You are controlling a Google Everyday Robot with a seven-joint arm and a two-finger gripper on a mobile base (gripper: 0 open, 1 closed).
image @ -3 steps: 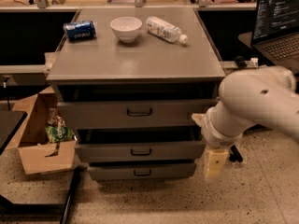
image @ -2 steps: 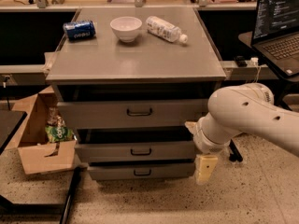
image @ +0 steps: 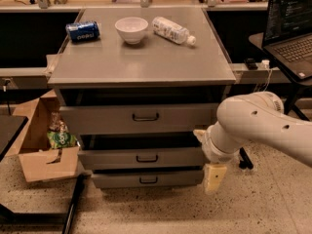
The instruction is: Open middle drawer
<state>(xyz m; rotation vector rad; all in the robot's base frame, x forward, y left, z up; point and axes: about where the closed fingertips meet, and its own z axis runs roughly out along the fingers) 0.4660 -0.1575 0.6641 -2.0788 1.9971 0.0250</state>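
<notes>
The middle drawer (image: pixel 112 158) is a wide grey front of medium height with a small dark bar handle (image: pixel 146 158) at its centre. It sits between the taller top drawer (image: pixel 97 119) and the slim bottom drawer (image: pixel 117 180) of a grey metal cabinet. A dark gap shows above its front. My gripper (image: pixel 214 177) hangs downward from the white arm (image: pixel 258 126), just off the right end of the middle and bottom drawers, well right of the handle. It holds nothing that I can see.
On the cabinet top (image: pixel 141 62) stand a blue can (image: pixel 82 30), a white bowl (image: pixel 131 29) and a lying plastic bottle (image: pixel 171 30). An open cardboard box (image: pixel 34 150) sits on the floor at the left. A laptop (image: pixel 292 28) on a stand is at the right.
The arm has swung left and slightly down, bringing the gripper closer to the right end of the lower drawers. The drawers have not moved.
</notes>
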